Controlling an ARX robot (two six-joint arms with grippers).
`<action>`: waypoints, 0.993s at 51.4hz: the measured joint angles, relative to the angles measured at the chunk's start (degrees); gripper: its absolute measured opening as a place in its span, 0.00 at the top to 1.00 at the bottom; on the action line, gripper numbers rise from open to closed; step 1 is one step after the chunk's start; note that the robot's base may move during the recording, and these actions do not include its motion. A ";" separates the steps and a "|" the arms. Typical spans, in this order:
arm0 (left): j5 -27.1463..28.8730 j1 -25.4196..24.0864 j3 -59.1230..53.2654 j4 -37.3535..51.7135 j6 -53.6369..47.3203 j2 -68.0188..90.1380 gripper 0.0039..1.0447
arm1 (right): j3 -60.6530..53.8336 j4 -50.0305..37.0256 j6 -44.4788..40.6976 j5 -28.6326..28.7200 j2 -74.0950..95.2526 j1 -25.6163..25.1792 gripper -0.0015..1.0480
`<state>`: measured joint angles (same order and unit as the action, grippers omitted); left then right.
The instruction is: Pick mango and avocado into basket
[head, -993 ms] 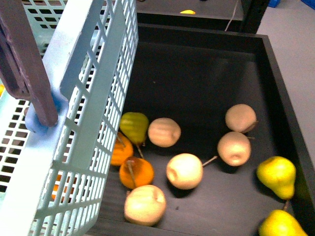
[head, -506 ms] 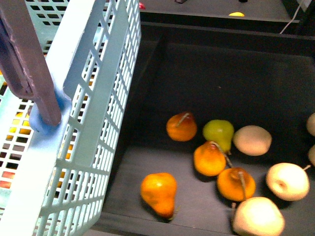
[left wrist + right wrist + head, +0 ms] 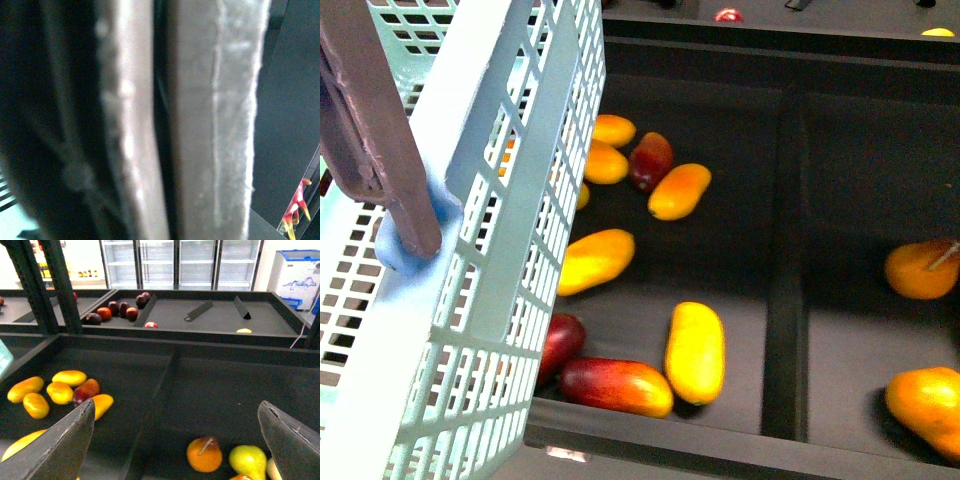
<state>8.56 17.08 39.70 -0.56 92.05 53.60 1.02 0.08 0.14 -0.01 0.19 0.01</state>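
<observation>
A: Several mangoes lie in the bin (image 3: 740, 260), near the basket (image 3: 520, 150). No avocado is visible. Jaws?

B: Right gripper (image 3: 176, 409) is spread and empty; the left gripper's state cannot be told. Risk: pinching the red fruit (image 3: 615, 386) alongside.

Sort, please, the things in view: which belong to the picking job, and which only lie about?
Job: basket, mangoes; no avocado in view.
Lying about: orange pear-shaped fruits, yellow-green pear, dark red fruits in the far bin.

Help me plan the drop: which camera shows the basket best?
Front view: the basket fills its left side, lattice wall and handle sharp. Right wrist view catches only a pale blue sliver. Left wrist view is a blurred close-up; cannot tell.
</observation>
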 joint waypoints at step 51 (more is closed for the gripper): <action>0.15 -0.11 0.02 0.00 -0.20 0.02 0.75 | 0.00 -0.02 -0.02 0.24 0.02 -0.11 0.08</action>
<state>8.71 16.97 39.72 -0.56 91.85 53.63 1.02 0.05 0.12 0.23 0.21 -0.10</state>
